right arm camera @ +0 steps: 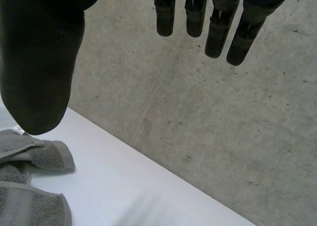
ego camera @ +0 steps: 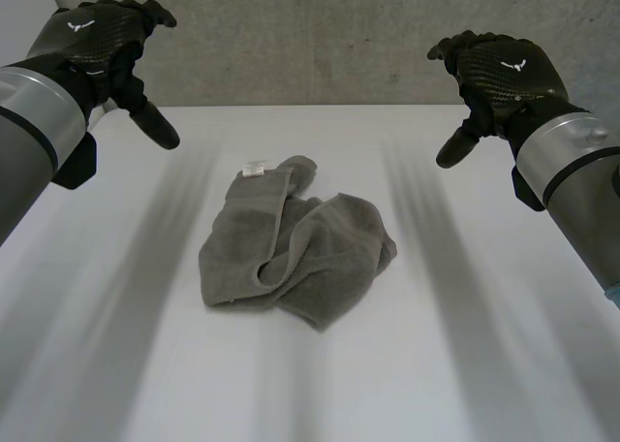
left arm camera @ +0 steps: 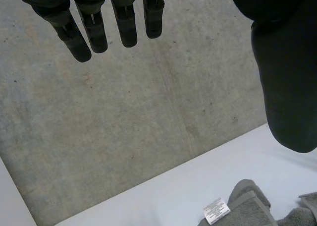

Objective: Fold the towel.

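Observation:
A grey towel (ego camera: 295, 250) lies crumpled in a loose heap at the middle of the white table (ego camera: 455, 364), a white label (ego camera: 255, 169) showing at its far edge. My left hand (ego camera: 102, 45) hovers high at the far left, open, well apart from the towel. My right hand (ego camera: 496, 74) hovers high at the far right, open too. In the left wrist view the straight fingers (left arm camera: 126, 23) hold nothing, and the towel's labelled end (left arm camera: 242, 206) lies beyond the thumb. In the right wrist view the fingers (right arm camera: 218, 30) are straight and empty, with towel folds (right arm camera: 34, 159) below the thumb.
A grey concrete wall (ego camera: 320, 45) rises just behind the table's far edge. Bare white tabletop surrounds the towel on all sides.

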Controlling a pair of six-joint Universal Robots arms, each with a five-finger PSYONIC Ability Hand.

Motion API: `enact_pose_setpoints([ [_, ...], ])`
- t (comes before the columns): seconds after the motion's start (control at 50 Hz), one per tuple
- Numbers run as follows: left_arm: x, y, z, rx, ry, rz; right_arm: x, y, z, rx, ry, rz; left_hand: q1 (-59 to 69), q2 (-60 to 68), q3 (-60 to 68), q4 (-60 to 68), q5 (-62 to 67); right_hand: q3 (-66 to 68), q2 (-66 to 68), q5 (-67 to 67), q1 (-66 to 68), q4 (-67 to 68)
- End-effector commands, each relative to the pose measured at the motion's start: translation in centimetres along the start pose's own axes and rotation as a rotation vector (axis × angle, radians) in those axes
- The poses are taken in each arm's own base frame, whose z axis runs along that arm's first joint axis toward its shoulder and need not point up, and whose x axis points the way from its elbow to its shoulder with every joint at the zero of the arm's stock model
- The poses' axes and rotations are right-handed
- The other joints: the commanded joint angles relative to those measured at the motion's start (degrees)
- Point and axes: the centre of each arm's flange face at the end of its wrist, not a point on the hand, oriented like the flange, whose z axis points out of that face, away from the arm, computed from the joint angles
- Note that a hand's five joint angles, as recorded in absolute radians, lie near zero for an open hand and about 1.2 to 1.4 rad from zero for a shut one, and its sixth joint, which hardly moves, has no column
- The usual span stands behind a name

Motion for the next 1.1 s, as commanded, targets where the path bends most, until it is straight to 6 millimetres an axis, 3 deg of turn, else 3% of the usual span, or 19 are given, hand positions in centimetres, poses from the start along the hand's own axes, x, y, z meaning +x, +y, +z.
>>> enact_pose_setpoints([
  [0.02,0.6,0.3,-0.1,-0.014,0.019,0.01,0.4,-0.1,0.0,0.002,0.031,0.0,-3.17,-3.02,-2.09,-3.09,-11.95,-3.64,-4.04,-3.2,-3.14,-4.39],
  [0.34,1.1,0.5,-0.3,-0.023,0.035,0.015,0.6,0.0,0.0,-0.002,0.068,-0.004,-4.18,-4.03,-3.1,-4.1,-12.96,-3.64,-4.04,-3.2,-3.14,-4.39],
  [0.5,1.6,1.9,0.3,-0.055,0.085,0.014,-0.7,1.0,0.7,-0.019,-0.031,-0.015,-4.35,-4.2,-3.27,-4.27,-13.13,-3.64,-4.04,-3.2,-3.14,-4.39],
  [0.54,2.0,3.7,1.3,-0.098,0.128,0.012,-1.4,2.0,1.2,-0.034,-0.087,-0.029,-4.52,-4.36,-3.43,-4.44,-13.3,-3.64,-4.04,-3.2,-3.14,-4.39],
  [0.58,2.1,5.0,2.0,-0.129,0.145,0.01,-2.6,4.7,2.3,-0.085,-0.204,-0.054,-4.52,-4.37,-3.44,-4.44,-13.3,-3.64,-4.04,-3.2,-3.14,-4.39],
  [0.62,2.2,6.3,2.7,-0.156,0.153,0.008,-3.0,6.1,3.1,-0.106,-0.242,-0.064,-4.52,-4.37,-3.44,-4.44,-13.3,-3.64,-4.04,-3.2,-3.14,-4.39],
  [0.64,2.3,7.8,3.5,-0.186,0.157,0.008,-3.0,6.1,3.1,-0.106,-0.243,-0.064,-4.52,-4.37,-3.44,-4.44,-13.3,-3.64,-4.04,-3.2,-3.14,-4.39],
  [0.66,2.4,9.0,4.2,-0.209,0.16,0.013,-3.4,7.5,4.0,-0.13,-0.275,-0.068,-4.52,-4.37,-3.44,-4.44,-13.3,-3.64,-4.04,-3.2,-3.14,-4.39],
  [0.68,2.4,9.0,4.2,-0.209,0.16,0.013,-3.6,9.0,5.0,-0.156,-0.287,-0.068,-4.52,-4.37,-3.44,-4.44,-13.3,-3.64,-4.04,-3.2,-3.14,-4.39],
  [0.7,2.5,10.7,4.8,-0.242,0.166,0.03,-3.6,9.0,5.0,-0.156,-0.287,-0.068,-4.52,-4.37,-3.44,-4.44,-13.3,-3.64,-4.04,-3.2,-3.14,-4.39],
  [0.72,2.6,10.7,4.8,-0.243,0.166,0.03,-4.0,10.8,5.7,-0.194,-0.295,-0.066,-4.52,-4.37,-3.44,-4.44,-13.3,-3.64,-4.04,-3.2,-3.14,-4.39],
  [0.74,2.7,12.2,5.2,-0.276,0.173,0.059,-4.8,12.2,6.1,-0.225,-0.31,-0.066,-4.52,-4.37,-3.44,-4.44,-13.3,-3.64,-4.04,-3.2,-3.14,-4.39],
  [0.76,2.8,13.7,5.5,-0.311,0.183,0.099,-4.8,12.2,6.1,-0.225,-0.31,-0.066,-4.35,-4.2,-3.27,-4.27,-13.13,-3.64,-4.04,-3.2,-3.14,-4.39],
  [0.78,2.8,13.8,5.5,-0.311,0.183,0.099,-5.6,13.2,6.4,-0.242,-0.325,-0.066,-4.35,-4.2,-3.27,-4.27,-13.13,-3.64,-4.04,-3.2,-3.14,-4.39],
  [0.8,3.0,15.2,5.5,-0.345,0.197,0.143,-6.3,14.2,6.9,-0.254,-0.336,-0.067,-4.35,-4.2,-3.27,-4.27,-13.13,-3.64,-4.04,-3.2,-3.14,-4.39],
  [0.88,3.7,18.6,5.2,-0.424,0.247,0.27,-7.2,16.0,7.3,-0.286,-0.347,-0.084,-3.85,-3.7,-2.77,-3.77,-12.63,-3.64,-4.04,-3.2,-3.14,-4.39],
  [0.98,4.4,20.6,3.8,-0.488,0.288,0.318,-8.7,17.2,6.9,-0.319,-0.385,-0.15,-2.17,-2.02,-1.09,-2.09,-10.95,3.18,2.78,3.62,3.67,2.42],
  [1.02,4.7,21.1,3.0,-0.509,0.302,0.323,-9.3,17.5,6.3,-0.337,-0.41,-0.192,0.84,0.99,1.92,0.91,-7.95,20.73,20.33,21.17,21.23,19.98],
  [1.1,5.5,20.8,1.1,-0.526,0.33,0.327,-9.4,18.0,5.6,-0.379,-0.426,-0.201,18.46,18.61,19.54,18.54,9.68,35.74,35.34,36.18,36.23,34.98],
])
